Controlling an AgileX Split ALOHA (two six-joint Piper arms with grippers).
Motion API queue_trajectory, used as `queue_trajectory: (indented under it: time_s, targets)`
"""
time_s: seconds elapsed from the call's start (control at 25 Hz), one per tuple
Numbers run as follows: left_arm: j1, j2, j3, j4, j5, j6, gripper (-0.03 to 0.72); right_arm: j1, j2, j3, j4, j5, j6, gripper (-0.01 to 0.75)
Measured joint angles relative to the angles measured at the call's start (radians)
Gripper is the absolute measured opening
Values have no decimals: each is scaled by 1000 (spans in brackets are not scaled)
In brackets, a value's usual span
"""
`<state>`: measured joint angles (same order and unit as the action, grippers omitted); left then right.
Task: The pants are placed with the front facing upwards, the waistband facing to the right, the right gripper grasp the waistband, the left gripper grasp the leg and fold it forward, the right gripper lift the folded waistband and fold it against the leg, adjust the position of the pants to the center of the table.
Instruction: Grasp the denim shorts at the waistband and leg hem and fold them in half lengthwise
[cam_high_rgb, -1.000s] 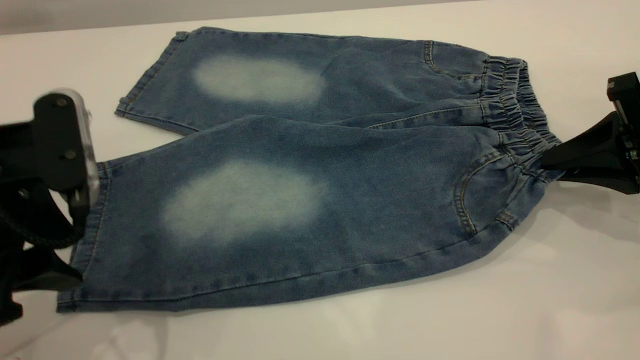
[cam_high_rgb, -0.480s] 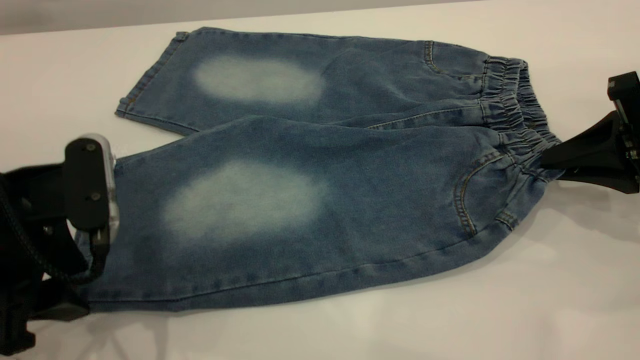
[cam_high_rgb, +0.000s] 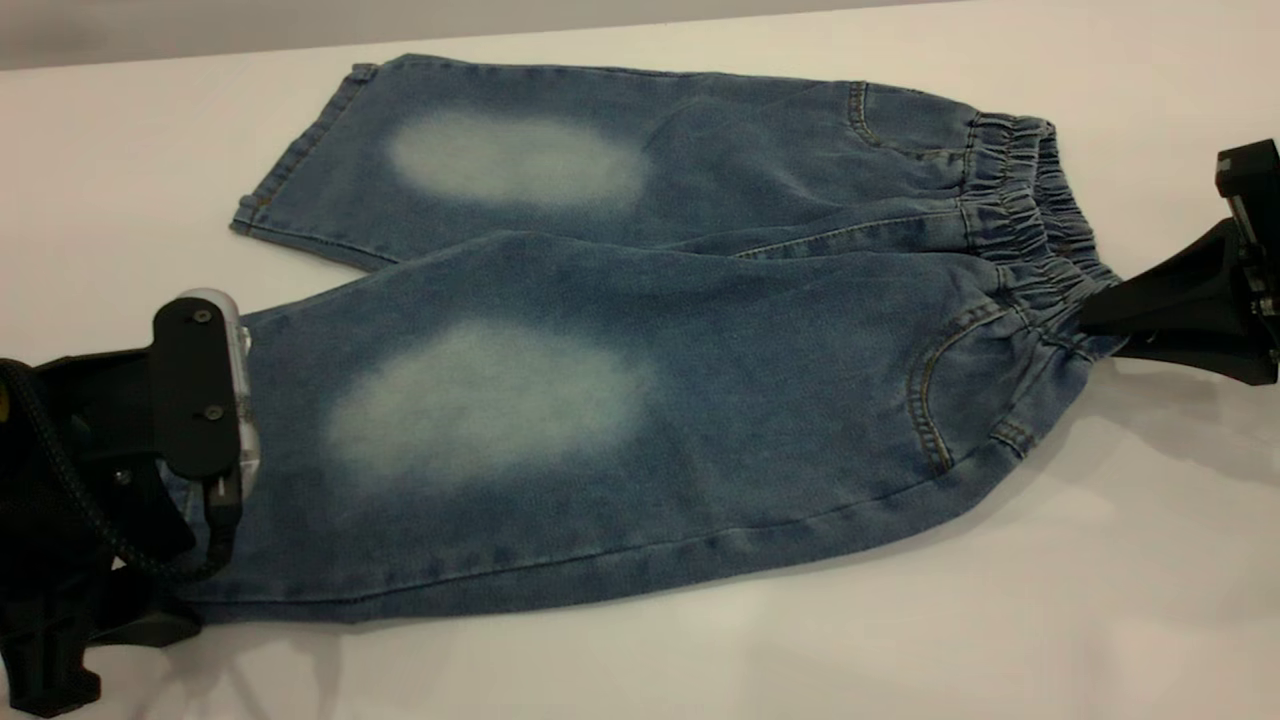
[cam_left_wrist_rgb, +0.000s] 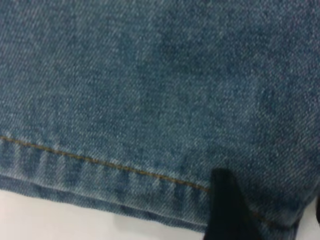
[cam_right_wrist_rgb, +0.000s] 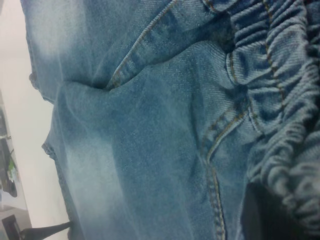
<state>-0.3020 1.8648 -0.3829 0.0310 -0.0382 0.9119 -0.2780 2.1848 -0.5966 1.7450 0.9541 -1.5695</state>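
As far as the outside camera goes, got the pants (cam_high_rgb: 640, 330) lying flat and front-up on the white table (cam_high_rgb: 1000, 620), legs pointing left and waistband (cam_high_rgb: 1020, 200) off to the right. Two pale faded ovals showing, one on the far leg (cam_high_rgb: 520, 160) and one on the near leg (cam_high_rgb: 480, 430), with the near leg overlapping the far one a bit along the middle.

Over on the right, got the right gripper (cam_high_rgb: 1090, 322) with its wedge fingers coming together to a point right at the near corner of the waistband, pinching the ruched denim there. Looks bunched up and tugged slightly toward the gripper at that spot. Same story from the right wrist cam: gathered waistband (cam_right_wrist_rgb: 280, 75) crowding in close, tan pocket stitching (cam_right_wrist_rgb: 215, 165) running alongside.

Down at the left, got the left gripper (cam_high_rgb: 205, 500) sitting at the near leg's hem, flat screwed plate above the cloth and jaws spread, not clamped on anything. From its own wrist cam, just a wall of denim plus the hem (cam_left_wrist_rgb: 100, 170) with its tan stitch line, one black fingertip (cam_left_wrist_rgb: 227, 210) resting against the fabric near that edge and a sliver of white table past it
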Motion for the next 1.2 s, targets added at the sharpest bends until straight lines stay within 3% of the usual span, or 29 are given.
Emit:
queue_trajectory:
  time_s: [0.12,0.4,0.84,1.2]
  targets:
    - [0,0,0,0,0,0,314,0,0,0,0,15,0,40]
    - [0,-4,0,0,5,0,55,0,0,1,0,66,0,41]
    - [0,-143,7,-4,127,-8,46,-1,-1,120,1,86,-2,41]
    - [0,-429,162,-4,171,-8,46,-1,-2,281,2,203,0,41]
